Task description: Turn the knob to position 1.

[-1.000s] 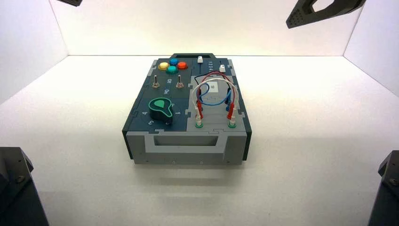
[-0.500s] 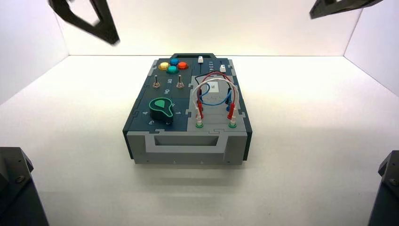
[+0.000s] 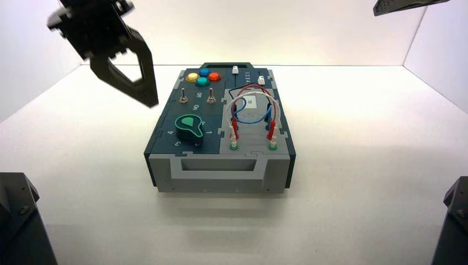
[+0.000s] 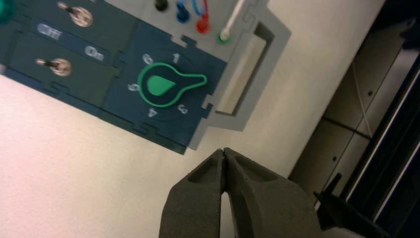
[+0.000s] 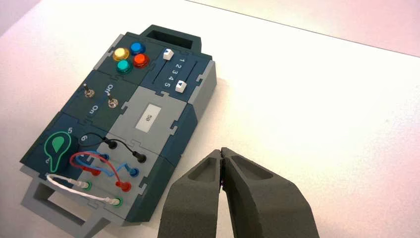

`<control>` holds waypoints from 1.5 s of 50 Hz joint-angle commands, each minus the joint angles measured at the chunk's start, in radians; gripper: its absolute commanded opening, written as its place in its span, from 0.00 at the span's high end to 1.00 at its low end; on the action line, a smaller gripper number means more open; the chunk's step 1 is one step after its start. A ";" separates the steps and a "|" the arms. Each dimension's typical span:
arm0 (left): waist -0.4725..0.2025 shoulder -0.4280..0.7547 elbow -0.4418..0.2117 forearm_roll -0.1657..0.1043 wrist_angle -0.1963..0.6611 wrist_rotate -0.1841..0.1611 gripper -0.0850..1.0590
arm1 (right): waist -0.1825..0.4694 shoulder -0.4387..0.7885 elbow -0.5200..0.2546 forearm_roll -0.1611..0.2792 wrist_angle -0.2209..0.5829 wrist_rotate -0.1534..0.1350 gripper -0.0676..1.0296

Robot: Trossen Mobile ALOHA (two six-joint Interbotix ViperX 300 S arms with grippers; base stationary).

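The left pincer [image 4: 223, 149], its tips pressed together on nothing, hangs left of the box [image 3: 218, 171] above the counter [image 3: 342, 215], well apart from the knob [image 3: 189, 130] at the panel's near left, its narrow end between numerals 1 and 3, as the right pincer [image 5: 222, 149], also closed, waits at far right.
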 commanded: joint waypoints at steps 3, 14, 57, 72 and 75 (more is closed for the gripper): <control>-0.018 0.044 -0.034 -0.002 -0.011 0.011 0.95 | -0.003 0.000 -0.028 0.000 -0.003 0.003 0.96; -0.018 0.123 -0.067 0.003 -0.025 0.018 0.95 | -0.005 -0.021 -0.025 0.000 -0.002 0.005 0.96; -0.020 0.325 -0.120 0.002 -0.032 0.017 0.95 | -0.006 -0.035 -0.028 -0.002 -0.003 0.005 0.96; -0.020 0.382 -0.161 0.006 -0.034 0.015 0.95 | -0.006 -0.051 -0.025 0.000 -0.003 0.005 0.96; -0.020 0.396 -0.181 0.006 -0.034 0.015 0.95 | -0.006 -0.052 -0.025 0.000 -0.003 0.006 0.96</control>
